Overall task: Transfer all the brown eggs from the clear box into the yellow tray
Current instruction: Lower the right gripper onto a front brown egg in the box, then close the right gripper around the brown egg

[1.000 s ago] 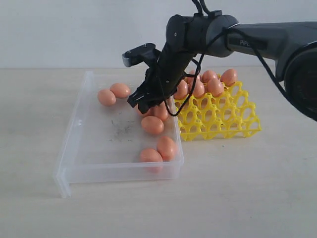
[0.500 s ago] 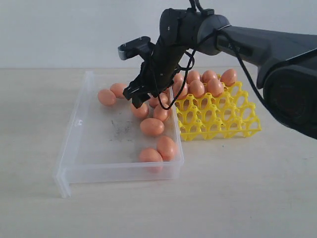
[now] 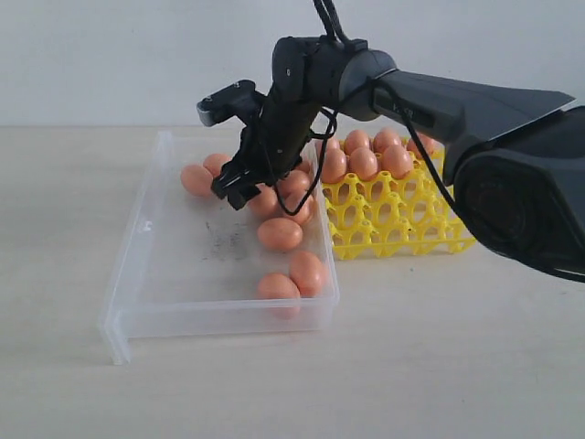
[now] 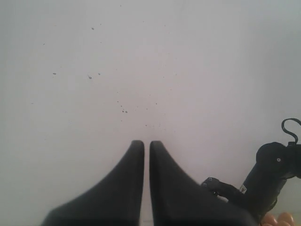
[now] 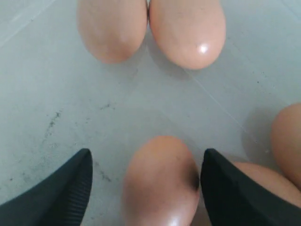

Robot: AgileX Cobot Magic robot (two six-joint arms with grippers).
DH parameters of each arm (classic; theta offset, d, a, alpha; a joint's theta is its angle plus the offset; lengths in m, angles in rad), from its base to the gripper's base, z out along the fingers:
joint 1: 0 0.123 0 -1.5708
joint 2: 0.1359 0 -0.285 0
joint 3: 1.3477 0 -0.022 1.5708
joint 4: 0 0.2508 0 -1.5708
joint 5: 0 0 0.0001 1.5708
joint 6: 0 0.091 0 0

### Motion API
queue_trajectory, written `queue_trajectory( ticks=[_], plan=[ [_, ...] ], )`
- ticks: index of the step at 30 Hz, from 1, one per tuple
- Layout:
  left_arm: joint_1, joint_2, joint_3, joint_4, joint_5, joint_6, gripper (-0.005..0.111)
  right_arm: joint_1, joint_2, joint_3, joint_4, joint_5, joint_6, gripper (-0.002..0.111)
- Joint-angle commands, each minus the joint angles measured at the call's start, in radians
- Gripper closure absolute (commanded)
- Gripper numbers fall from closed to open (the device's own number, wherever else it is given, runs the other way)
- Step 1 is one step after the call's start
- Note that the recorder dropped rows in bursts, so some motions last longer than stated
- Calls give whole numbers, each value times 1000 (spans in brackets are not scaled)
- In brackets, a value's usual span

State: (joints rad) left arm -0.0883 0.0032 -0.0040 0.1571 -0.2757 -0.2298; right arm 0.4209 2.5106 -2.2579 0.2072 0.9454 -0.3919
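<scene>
Several brown eggs [image 3: 280,234] lie in the clear box [image 3: 137,229]: two by its far left wall [image 3: 196,179], a cluster under the arm, and two by the near wall [image 3: 308,272]. More eggs [image 3: 364,163] fill the far cups of the yellow tray [image 3: 402,219], which stands right of the box. My right gripper [image 3: 239,190] is low inside the box and open. In the right wrist view an egg [image 5: 162,179] lies between its fingers [image 5: 70,188], nearer one finger, and the gripper [image 5: 146,157] is not closed on it. My left gripper [image 4: 146,143] is shut and empty, facing a white wall.
The box floor has dark scuffs [image 3: 224,233]. Two eggs [image 5: 186,30] lie side by side just beyond the right gripper, and others [image 5: 287,141] crowd one side. The right arm [image 4: 268,179] shows at the edge of the left wrist view. Bare tabletop [image 3: 411,366] surrounds box and tray.
The right arm has swung left across the box, away from the tray, and its jaws have spread wider. The eggs and the left gripper have not moved.
</scene>
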Motion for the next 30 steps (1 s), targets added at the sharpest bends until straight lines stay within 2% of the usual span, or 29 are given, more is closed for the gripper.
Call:
queue_trajectory(
  ticks=[1,5,16,18,20,23,30],
  plan=[
    [-4,-3,4,-7,7,-4,102,-2,20,-23,-25,-13,6,50],
    [-4,-3,4,-7,7,-4,102,-2,35,-48,-73,-22,67,50],
    [-4,-3,4,-7,7,-4,102,-22,35,-48,-137,91,99,51],
    [-4,-3,4,-7,7,-4,102,-23,35,-48,-143,81,103,58],
    [-4,-3,4,-7,7,-4,102,-23,35,-48,-146,65,107,75],
    [-4,-3,4,-7,7,-4,102,-23,35,-48,-142,27,101,109],
    [-4,-3,4,-7,7,-4,102,-23,35,-45,-38,-158,89,108]
  ],
)
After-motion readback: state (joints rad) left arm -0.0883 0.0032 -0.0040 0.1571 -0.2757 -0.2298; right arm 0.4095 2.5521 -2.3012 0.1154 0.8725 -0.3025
